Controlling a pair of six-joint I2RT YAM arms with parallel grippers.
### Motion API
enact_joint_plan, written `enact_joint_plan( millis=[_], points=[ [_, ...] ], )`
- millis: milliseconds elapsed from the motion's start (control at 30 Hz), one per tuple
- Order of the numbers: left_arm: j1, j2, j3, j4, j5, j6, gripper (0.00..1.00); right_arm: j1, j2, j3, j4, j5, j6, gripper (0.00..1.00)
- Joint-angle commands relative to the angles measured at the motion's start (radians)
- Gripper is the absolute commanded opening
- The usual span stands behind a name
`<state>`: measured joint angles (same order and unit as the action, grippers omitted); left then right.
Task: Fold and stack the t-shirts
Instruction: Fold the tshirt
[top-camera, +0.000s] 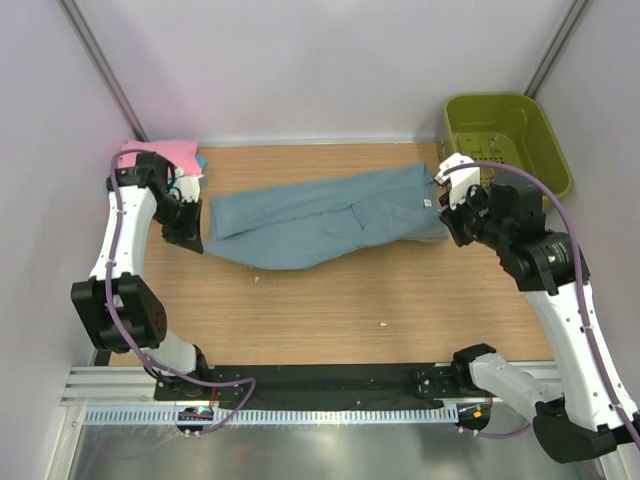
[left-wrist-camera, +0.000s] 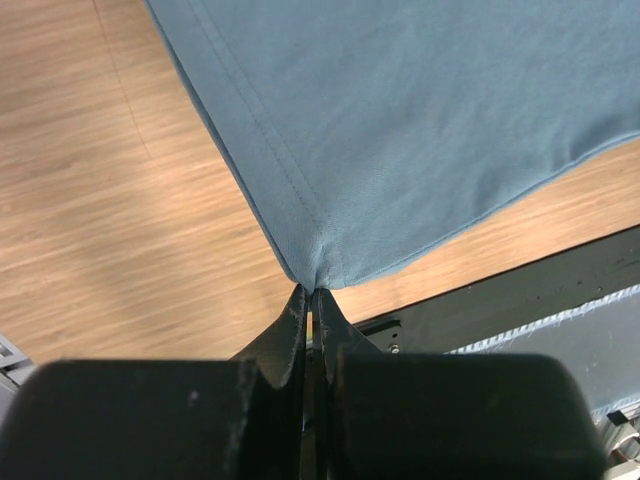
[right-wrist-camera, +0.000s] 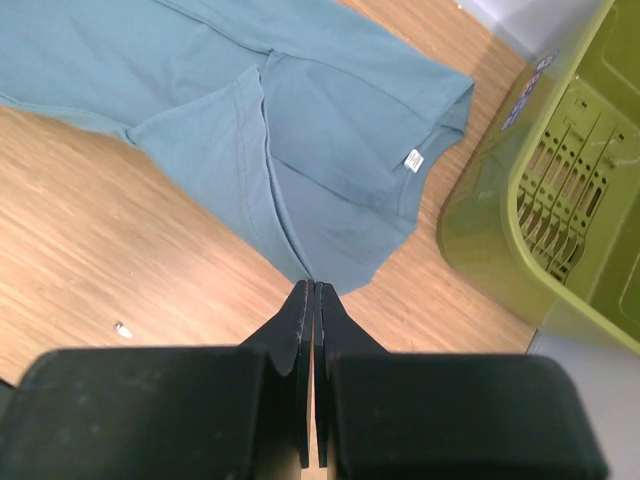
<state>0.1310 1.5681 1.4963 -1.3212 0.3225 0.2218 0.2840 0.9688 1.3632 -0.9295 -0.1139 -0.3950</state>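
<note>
A slate blue-grey t-shirt (top-camera: 320, 218) is stretched left to right across the wooden table, creased along its middle. My left gripper (top-camera: 190, 232) is shut on its left corner; in the left wrist view the cloth (left-wrist-camera: 400, 120) fans out from the pinched tips of the gripper (left-wrist-camera: 310, 290). My right gripper (top-camera: 450, 222) is shut on the shirt's right edge by the neck. The right wrist view shows that gripper (right-wrist-camera: 314, 286) clamping the cloth, with the white neck label (right-wrist-camera: 413, 160) just beyond. A pink t-shirt (top-camera: 165, 152) lies bunched at the back left, with a bit of teal cloth (top-camera: 188, 183) beside it.
An olive-green plastic basket (top-camera: 508, 135) stands at the back right, close behind the right arm; its wall (right-wrist-camera: 480, 220) is right of the shirt. A small white speck (top-camera: 382, 324) lies on the bare wood. A black rail (top-camera: 330, 385) runs along the near edge.
</note>
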Motion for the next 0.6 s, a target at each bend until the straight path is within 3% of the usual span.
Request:
enact_joint_plan(
  millis=[0,567],
  points=[
    [0.004,-0.066,-0.019,-0.085,0.000,0.027,0.00,-0.002,-0.035,0.024,-0.054,0.020,0.033,0.01],
    [0.055,-0.143,-0.045,-0.161,-0.039,0.048,0.00,0.000,-0.143,0.050,-0.193,-0.033,0.021,0.01]
  ],
)
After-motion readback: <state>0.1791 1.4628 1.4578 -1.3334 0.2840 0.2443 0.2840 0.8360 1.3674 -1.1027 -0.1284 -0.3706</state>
